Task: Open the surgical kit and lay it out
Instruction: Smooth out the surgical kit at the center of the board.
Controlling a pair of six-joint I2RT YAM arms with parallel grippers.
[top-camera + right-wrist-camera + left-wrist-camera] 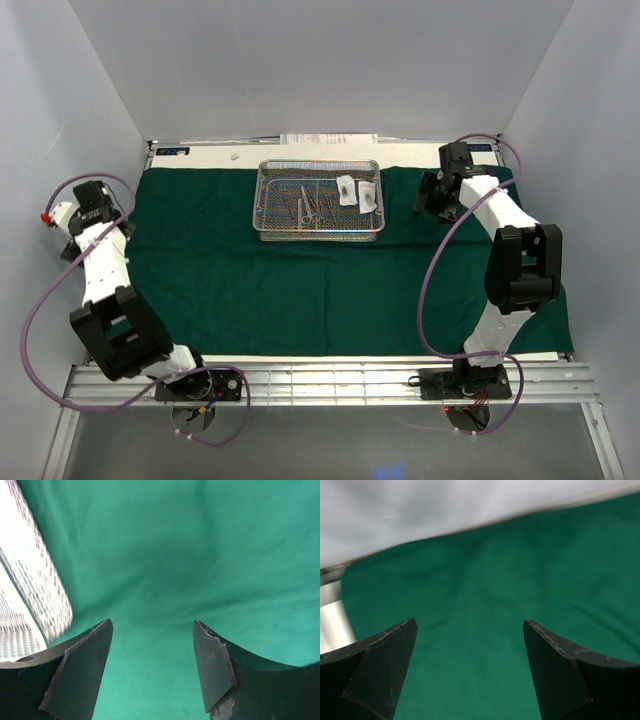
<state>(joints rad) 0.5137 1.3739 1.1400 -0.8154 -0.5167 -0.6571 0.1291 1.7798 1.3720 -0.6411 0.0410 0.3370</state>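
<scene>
While the overhead camera took in the whole desk [210, 152], my two wrist cameras saw little but green. From above, the green cloth [300, 290] lay spread flat over most of the desk. The wire-mesh tray [320, 236] sat on its far middle part. Inside the tray lay the slim metal instruments [309, 205] on the left and two clear packets [347, 190] on the right. None of those contents showed from my wrists.

The right wrist view gave only a bright, blurred stretch of the tray's mesh wall [35, 595] at its left edge, with bare cloth [200, 555] beyond. The left wrist view showed cloth [495, 605] running up to a blurred pale wall [445, 505]. No tray appeared there at all.

My left arm [100, 270] was folded at the elbow near its base. Its forearm reached up to the cloth's left edge, well apart from the tray. My left jaws stood wide apart with nothing between them.

My right arm [500, 230] rose to a high elbow on the right, then stretched toward the far side. Its wrist turned left toward the tray, near it but not touching. My right jaws were also apart, empty, with only cloth under them.
</scene>
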